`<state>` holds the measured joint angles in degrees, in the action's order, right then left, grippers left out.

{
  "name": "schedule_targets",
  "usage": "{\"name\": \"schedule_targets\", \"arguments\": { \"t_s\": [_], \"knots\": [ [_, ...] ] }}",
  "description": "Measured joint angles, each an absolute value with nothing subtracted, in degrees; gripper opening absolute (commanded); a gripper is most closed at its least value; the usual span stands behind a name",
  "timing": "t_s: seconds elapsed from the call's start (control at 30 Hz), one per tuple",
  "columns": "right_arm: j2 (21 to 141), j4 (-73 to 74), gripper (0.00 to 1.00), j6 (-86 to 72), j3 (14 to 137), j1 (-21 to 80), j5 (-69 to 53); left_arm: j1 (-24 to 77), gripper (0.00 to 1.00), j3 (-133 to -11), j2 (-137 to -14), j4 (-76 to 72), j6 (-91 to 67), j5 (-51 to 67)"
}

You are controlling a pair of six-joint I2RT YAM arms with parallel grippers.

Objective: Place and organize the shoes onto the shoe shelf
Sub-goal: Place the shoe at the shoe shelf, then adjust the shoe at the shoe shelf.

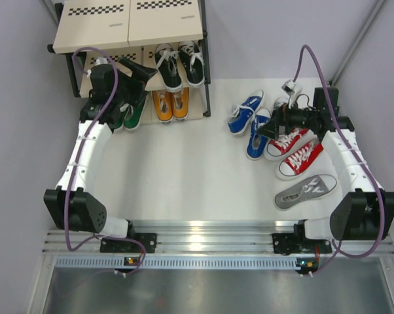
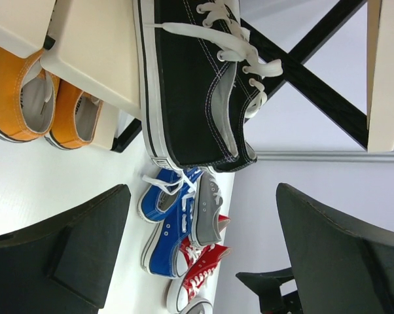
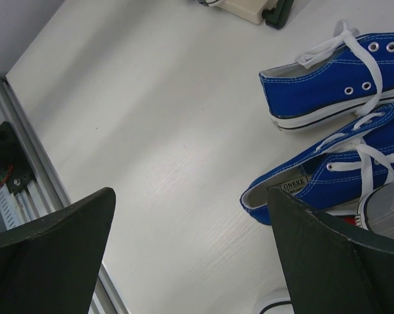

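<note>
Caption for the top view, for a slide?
Black pair, orange pair on the shoe shelf; blue pair, red pair on the table; both jaws open.

Black pair (image 1: 180, 63) mid-tier on shoe shelf (image 1: 128, 23); orange (image 1: 171, 104), green (image 1: 135, 112) beneath; blue (image 1: 249, 121), red (image 1: 295, 152), grey (image 1: 306, 191) loose rightward

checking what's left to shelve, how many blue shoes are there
2. One blue shoe lies on the table right of the shoe shelf; the second blue shoe is beside it, next to the red shoes. None looks hidden.
</note>
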<state>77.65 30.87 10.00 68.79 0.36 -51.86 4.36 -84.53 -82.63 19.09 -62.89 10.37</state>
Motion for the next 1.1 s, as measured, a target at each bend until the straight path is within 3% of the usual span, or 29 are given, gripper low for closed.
{"name": "schedule_targets", "arguments": {
  "t_s": [0.47,0.83,1.1],
  "knots": [
    [75.35,32.53,0.99,15.40,69.52,0.36,-52.88,4.23,0.95,-83.24,-76.51,20.60,-55.18,15.35],
    [79.90,34.24,0.99,18.76,72.12,1.21,-56.93,5.61,0.88,-62.63,-58.06,20.23,-44.07,18.17],
    [81.80,34.06,0.97,18.81,74.17,9.58,-52.73,9.56,0.80,-50.30,-49.36,21.06,-42.02,16.84]
  ]
}}
